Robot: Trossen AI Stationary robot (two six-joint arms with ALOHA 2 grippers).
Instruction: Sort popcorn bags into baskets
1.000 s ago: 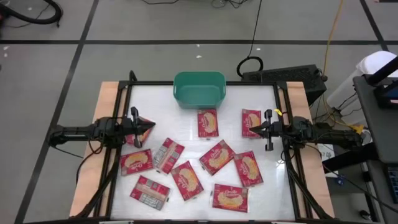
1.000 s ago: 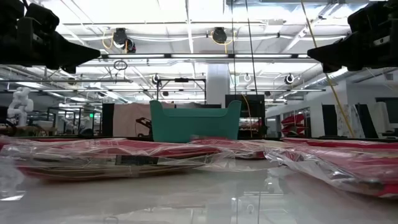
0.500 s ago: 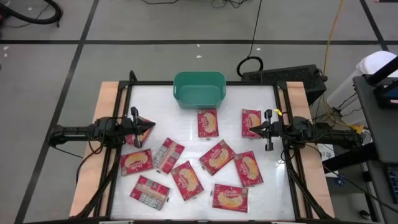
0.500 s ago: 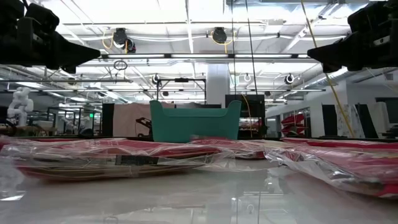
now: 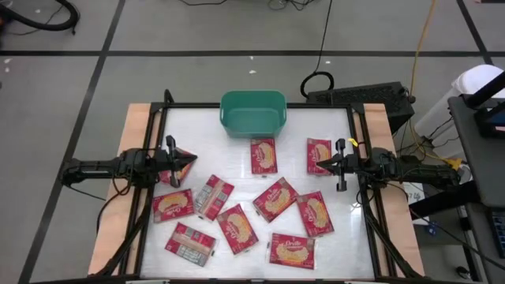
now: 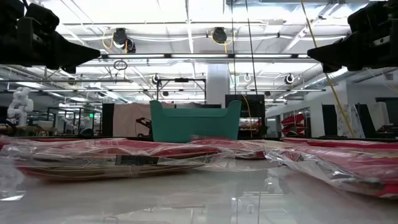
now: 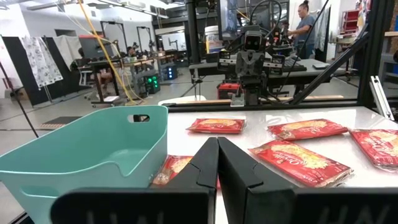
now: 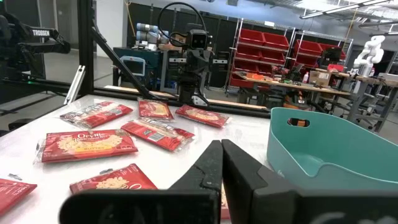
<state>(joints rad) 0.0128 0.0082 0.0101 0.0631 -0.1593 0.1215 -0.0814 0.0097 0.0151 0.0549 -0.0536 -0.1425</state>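
The teal-green basket [image 5: 252, 113] stands at the table's far middle; it also shows in the low view [image 6: 195, 122]. Several red popcorn bags lie flat on the white table, among them one near the basket [image 5: 264, 155], one at the right [image 5: 319, 155] and one at the near left with its grey printed side up [image 5: 190, 244]. My left gripper [image 5: 193, 160] is shut and hovers above the table's left side, pointing right; its wrist view shows the fingers [image 7: 217, 144] closed. My right gripper [image 5: 314, 165] is shut and hovers at the right, pointing left, fingers [image 8: 221, 147] closed.
Wooden strips and black frame rails [image 5: 359, 134] run along the table's left and right sides. Bags fill the table's middle and near half [image 5: 274, 199]. Bare white table [image 5: 197, 130] lies on either side of the basket.
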